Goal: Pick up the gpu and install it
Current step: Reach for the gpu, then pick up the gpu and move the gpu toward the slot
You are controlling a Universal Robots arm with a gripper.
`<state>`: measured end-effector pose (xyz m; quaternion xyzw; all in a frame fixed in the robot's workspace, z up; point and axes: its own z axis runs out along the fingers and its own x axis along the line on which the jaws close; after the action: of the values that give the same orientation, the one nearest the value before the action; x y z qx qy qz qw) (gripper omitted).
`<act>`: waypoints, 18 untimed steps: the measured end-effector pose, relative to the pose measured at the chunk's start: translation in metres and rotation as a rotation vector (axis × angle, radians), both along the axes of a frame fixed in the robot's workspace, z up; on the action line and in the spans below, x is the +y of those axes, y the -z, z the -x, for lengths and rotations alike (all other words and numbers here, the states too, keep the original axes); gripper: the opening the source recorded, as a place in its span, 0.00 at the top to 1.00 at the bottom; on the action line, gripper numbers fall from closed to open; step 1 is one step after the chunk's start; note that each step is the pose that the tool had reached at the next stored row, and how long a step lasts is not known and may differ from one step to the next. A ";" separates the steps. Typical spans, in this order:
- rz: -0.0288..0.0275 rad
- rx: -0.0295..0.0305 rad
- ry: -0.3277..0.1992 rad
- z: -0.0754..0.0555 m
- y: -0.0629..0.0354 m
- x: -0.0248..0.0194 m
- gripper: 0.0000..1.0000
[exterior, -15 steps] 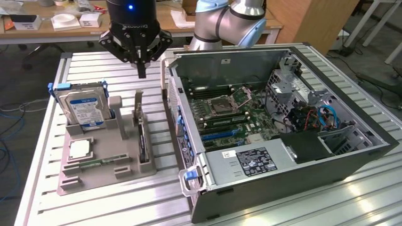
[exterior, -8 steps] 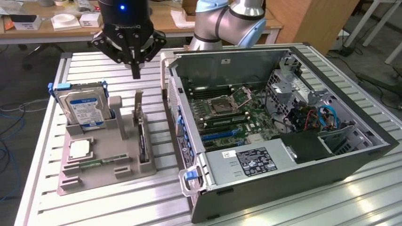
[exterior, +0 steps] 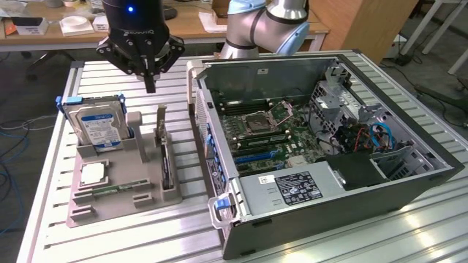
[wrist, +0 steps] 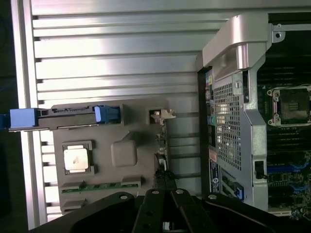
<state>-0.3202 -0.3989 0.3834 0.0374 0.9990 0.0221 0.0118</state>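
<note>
Nearest, an open black computer case [exterior: 329, 224] flanks a grey plastic holder tray [exterior: 109, 207]. The thin dark gpu card [exterior: 166, 159] stands on edge there, beside a blue-labelled silver hard drive [exterior: 95, 123]. Beyond, the black gripper [exterior: 150, 87], fingers pressed together, hovers above the card's bracket end without touching it.

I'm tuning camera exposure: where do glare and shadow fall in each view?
Exterior view: bright reflections streak the ribbed aluminium table beside the open black computer case; wrist view: the table's slats glare white, the case's interior looks dark.
</note>
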 end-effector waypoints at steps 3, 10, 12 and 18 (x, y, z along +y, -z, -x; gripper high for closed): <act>0.0000 0.0001 0.000 0.003 0.0002 0.0000 0.90; 0.0001 0.0002 0.000 0.003 0.0001 0.0000 0.90; 0.0001 0.0001 0.000 0.003 0.0001 0.0000 0.90; 0.0001 0.0002 0.000 0.003 0.0001 0.0000 0.83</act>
<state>-0.3236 -0.3989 0.3833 0.0374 0.9990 0.0220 0.0117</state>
